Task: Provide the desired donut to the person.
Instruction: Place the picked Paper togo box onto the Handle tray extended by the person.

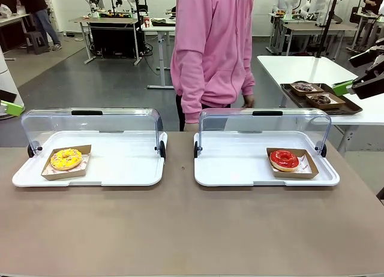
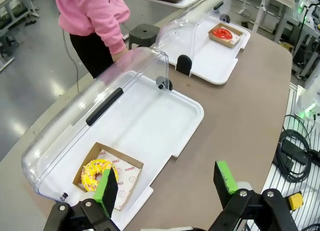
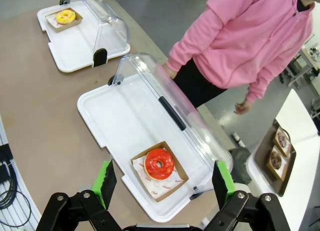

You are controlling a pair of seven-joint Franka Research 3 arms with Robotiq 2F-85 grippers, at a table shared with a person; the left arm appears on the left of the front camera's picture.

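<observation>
grey polished floor [image 1: 90, 79], white tables [image 1: 300, 67] behind, workbenches [image 1: 114, 22] along a pale far wall.

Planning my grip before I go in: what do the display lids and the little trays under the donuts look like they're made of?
The lids look like clear, glossy hard plastic: see-through, with glare streaks. The trays under the yellow donut and red donut look like matte brown cardboard with folded walls and printed paper liners, probably light and flexible.

The left tool [image 2: 167, 188] hangs wide open above the counter [image 2: 240, 116]. The yellow donut [image 2: 96, 173] sits at 9 o'clock of it, in a cardboard tray [image 2: 127, 167]. The person [image 2: 95, 21] stands at 11 o'clock.
</observation>
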